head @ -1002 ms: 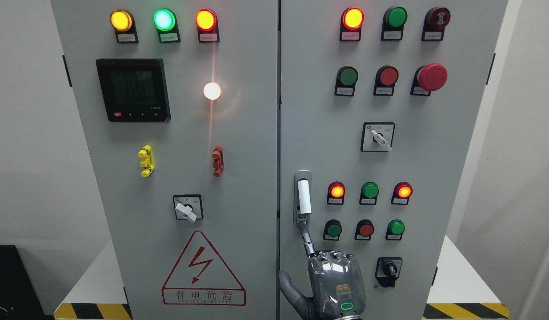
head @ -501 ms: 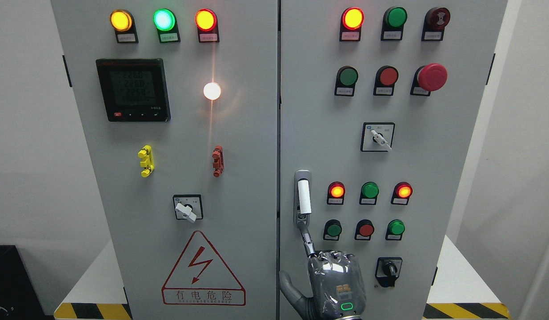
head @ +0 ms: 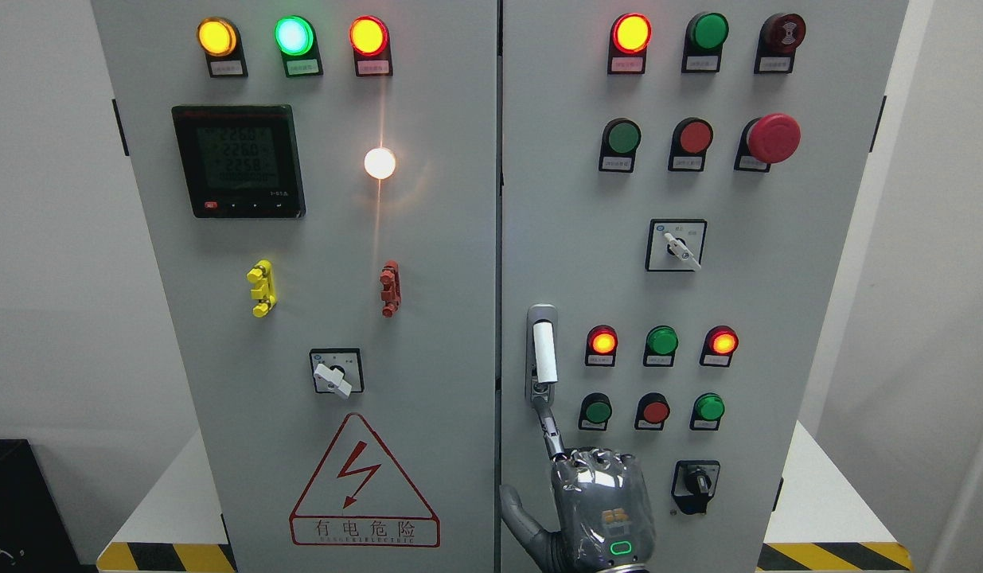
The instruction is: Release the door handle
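Observation:
The door handle (head: 544, 350) is a white upright lever in a metal plate at the left edge of the cabinet's right door (head: 778, 278). My right hand (head: 601, 501) comes up from the bottom edge just below it, its back facing me. Its index finger (head: 548, 426) is stretched up and its tip touches the lower end of the handle plate. The other fingers are curled into the palm and the thumb (head: 516, 509) sticks out to the left. The hand grasps nothing. Both doors look closed. My left arm is out of view.
Lit and unlit round buttons (head: 662, 341) sit right of the handle, with rotary switches (head: 696, 481) and a red mushroom stop button (head: 774, 137) on the same door. The left door carries a meter (head: 238, 159), indicator lamps and a warning triangle (head: 364, 485). Yellow-black striped edges flank the cabinet base.

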